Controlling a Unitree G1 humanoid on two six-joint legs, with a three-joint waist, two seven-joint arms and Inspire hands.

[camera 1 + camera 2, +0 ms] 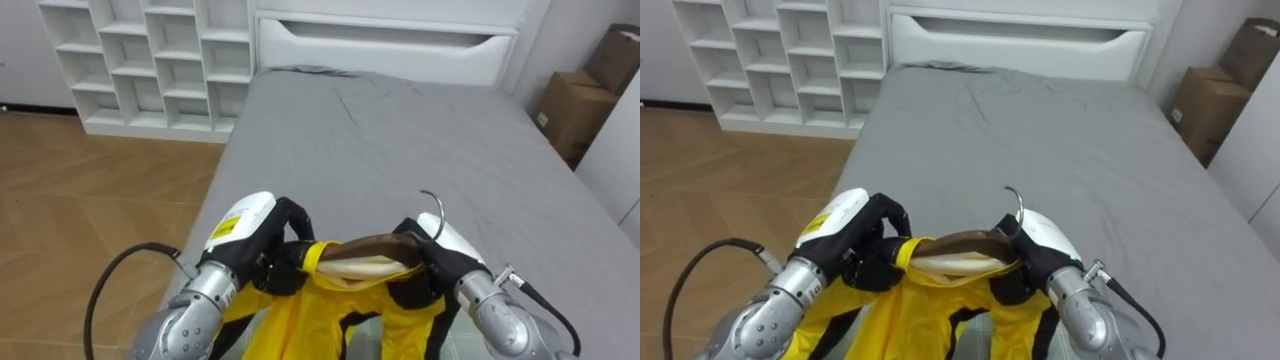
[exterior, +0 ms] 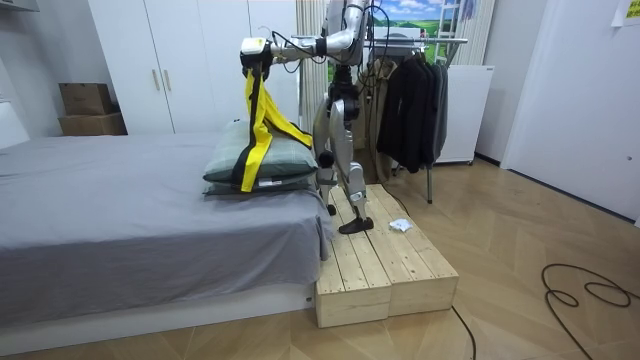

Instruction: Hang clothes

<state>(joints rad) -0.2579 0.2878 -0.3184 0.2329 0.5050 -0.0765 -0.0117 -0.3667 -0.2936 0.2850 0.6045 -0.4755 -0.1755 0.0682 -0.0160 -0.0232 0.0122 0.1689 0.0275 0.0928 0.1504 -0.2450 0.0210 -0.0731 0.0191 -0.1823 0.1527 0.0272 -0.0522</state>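
Yellow cloth with black trim, the yellow garment (image 1: 300,315) is being fitted over a wooden hanger (image 1: 365,247), and we hold both up in front of the chest, above the foot of the grey bed (image 1: 400,140). Our left hand (image 1: 255,235) has its fingers curled tight on the yellow collar where it wraps the hanger's left end. Our right hand (image 1: 440,258) is closed round the hanger's other arm, just under the metal hook (image 1: 438,205). We judge this two-handed hold has a purpose: it keeps the collar open while the hanger is worked into the neck, with the hook still off to the right.

In the room view we stand on a wooden platform (image 2: 385,265) at the bed's end. Our arms reach out over the pillows (image 2: 260,165), and the garment hangs long and drapes onto them. The clothes rail (image 2: 420,40), already carrying dark clothes (image 2: 410,100), is behind our back. The dressing of the hanger is still under way, and the hanging itself is not yet begun. It calls for a turn toward the rail first.
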